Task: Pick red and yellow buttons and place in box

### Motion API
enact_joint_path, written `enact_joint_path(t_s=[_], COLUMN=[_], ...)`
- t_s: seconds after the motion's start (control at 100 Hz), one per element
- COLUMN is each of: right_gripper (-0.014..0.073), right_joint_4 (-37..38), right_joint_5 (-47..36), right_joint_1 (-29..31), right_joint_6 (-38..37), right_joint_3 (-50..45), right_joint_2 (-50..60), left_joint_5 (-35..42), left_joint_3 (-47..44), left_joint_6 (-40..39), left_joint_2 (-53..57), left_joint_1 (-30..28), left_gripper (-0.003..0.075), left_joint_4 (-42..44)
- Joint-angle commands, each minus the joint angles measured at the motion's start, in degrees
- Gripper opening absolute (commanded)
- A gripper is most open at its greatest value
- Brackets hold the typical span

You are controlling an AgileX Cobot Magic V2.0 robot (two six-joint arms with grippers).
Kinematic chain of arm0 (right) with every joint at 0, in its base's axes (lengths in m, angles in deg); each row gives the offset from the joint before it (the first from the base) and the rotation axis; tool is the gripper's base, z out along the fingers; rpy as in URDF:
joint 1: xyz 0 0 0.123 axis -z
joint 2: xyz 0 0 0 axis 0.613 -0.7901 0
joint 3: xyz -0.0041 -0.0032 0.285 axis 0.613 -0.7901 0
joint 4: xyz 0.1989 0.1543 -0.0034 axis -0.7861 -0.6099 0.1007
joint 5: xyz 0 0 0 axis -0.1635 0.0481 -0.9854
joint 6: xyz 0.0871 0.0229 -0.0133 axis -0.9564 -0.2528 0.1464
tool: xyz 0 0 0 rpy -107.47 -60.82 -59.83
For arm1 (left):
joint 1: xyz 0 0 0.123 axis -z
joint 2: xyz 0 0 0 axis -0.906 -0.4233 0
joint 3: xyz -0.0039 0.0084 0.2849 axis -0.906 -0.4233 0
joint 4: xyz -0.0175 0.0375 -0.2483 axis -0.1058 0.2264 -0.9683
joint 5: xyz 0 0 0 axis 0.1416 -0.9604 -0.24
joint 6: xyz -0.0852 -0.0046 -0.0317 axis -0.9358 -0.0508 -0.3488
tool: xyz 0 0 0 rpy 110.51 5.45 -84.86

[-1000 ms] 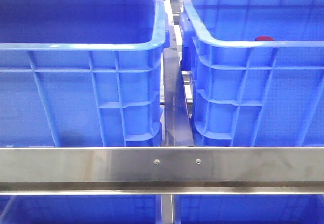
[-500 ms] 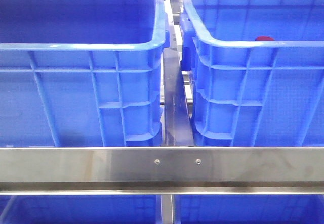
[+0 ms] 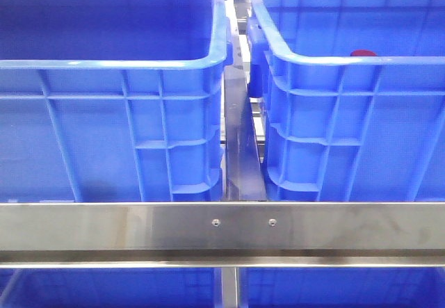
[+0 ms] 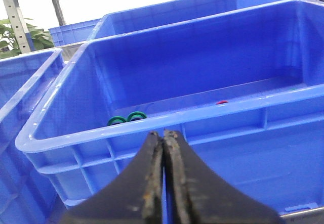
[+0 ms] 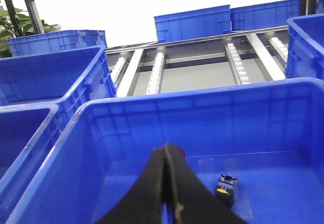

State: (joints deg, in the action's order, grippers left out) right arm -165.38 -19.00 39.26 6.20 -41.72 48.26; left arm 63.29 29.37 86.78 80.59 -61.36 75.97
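The red button point(image 3: 363, 53) just peeks over the near rim of the right blue crate point(image 3: 348, 113) in the front view. In the right wrist view it point(image 5: 181, 153) lies on that crate's floor, partly hidden behind my right gripper point(image 5: 166, 146), which is shut and empty above the crate. A small dark block sits near it. My left gripper point(image 4: 163, 132) is shut and empty, just outside the near wall of a blue crate point(image 4: 152, 128). A small red piece point(image 4: 221, 102) lies on that crate's floor. Neither gripper shows in the front view.
Two green rings point(image 4: 126, 118) lie in the crate in front of the left gripper. The left blue crate point(image 3: 111, 113) stands beside the right one, with a narrow metal gap point(image 3: 240, 148) between them. A steel rail point(image 3: 222, 228) crosses in front. More blue crates point(image 5: 192, 21) stand behind.
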Motion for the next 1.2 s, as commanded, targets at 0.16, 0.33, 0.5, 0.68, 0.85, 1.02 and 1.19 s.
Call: enact_joint_path(t_s=[0.16,0.33,0.5,0.68,0.85,1.02,1.19], right_gripper=[-0.0068,-0.0068,-0.0068,-0.0068,-0.0068,-0.0068,-0.0068], right_joint_4=[0.29,0.29,0.29,0.29,0.29,10.19,40.0], right_joint_5=[-0.07,-0.07,-0.07,-0.07,-2.47,-1.15,0.43], right_joint_1=[0.17,0.17,0.17,0.17,0.17,0.17,0.17], right_joint_6=[0.2,0.2,0.2,0.2,0.2,-5.87,-35.38], right_joint_3=[1.54,1.54,1.54,1.54,1.54,1.54,1.54], right_joint_2=[0.14,0.14,0.14,0.14,0.25,1.49,3.61], left_joint_5=[5.05,5.05,5.05,5.05,5.05,5.05,5.05], left_joint_3=[-2.76,-2.76,-2.76,-2.76,-2.76,-2.76,-2.76], left_joint_6=[0.0,0.0,0.0,0.0,0.0,0.0,0.0], left_joint_2=[1.97,1.97,1.97,1.97,1.97,1.97,1.97], left_joint_1=[-0.04,-0.04,-0.04,-0.04,-0.04,-0.04,-0.04], left_gripper=[-0.0019,-0.0019,-0.0019,-0.0019,-0.0019,-0.0019,-0.0019], left_joint_4=[-0.49,-0.49,-0.49,-0.49,-0.49,-0.49,-0.49])
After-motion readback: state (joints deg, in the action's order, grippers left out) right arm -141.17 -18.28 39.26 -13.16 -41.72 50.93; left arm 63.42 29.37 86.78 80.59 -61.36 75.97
